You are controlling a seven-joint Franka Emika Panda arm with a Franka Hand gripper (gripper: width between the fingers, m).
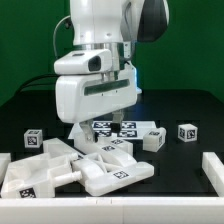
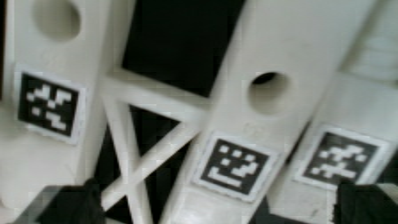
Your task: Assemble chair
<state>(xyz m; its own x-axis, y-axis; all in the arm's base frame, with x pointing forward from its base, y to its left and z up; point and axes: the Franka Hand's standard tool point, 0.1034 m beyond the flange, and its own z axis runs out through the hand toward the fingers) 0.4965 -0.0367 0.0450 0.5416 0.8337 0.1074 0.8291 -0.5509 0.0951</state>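
Chunky white chair parts with black-and-white tags lie in a pile at the front on the exterior view's left. One more white part lies to the exterior view's right of my gripper. My gripper is low over the back of the pile. In the wrist view my gripper is open, with its dark fingertips far apart. Between them lies a long white part with a hole and a tag. A tagged panel, a crossed brace and another tagged bar lie beside it.
The marker board lies flat behind the pile, partly under the arm. Small white tagged cubes stand at the exterior view's left and right. White raised edges border the black table at the front corners.
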